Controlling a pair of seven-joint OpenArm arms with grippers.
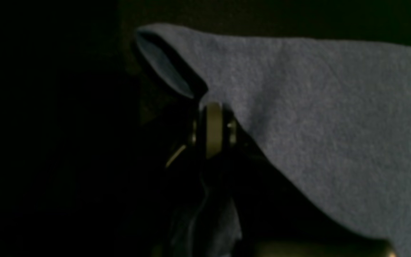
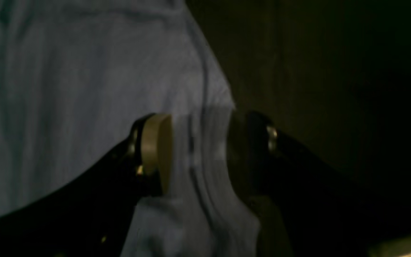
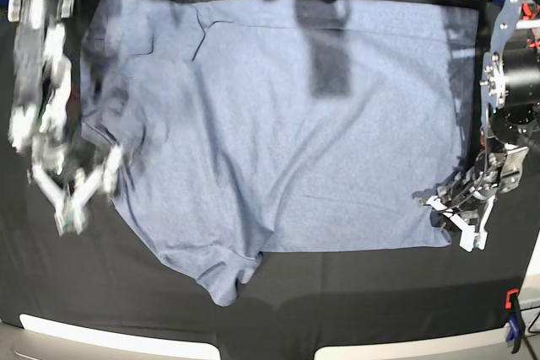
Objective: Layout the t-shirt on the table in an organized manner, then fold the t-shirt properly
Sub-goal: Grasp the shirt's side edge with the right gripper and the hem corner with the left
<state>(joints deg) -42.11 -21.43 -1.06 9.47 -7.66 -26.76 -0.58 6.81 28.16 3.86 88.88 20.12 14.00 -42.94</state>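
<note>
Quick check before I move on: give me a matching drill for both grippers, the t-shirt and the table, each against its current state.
Things:
1. left gripper
2. right gripper
3. t-shirt
4. table

States:
A. spread out nearly flat
B. jaws apart, astride a fabric edge
C. covered in black cloth
D. shut on a corner of the fabric

Pairs: 1-D, 2-B, 3-A, 4-C

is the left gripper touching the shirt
Touching. The left wrist view shows the left gripper shut on the shirt edge.
</note>
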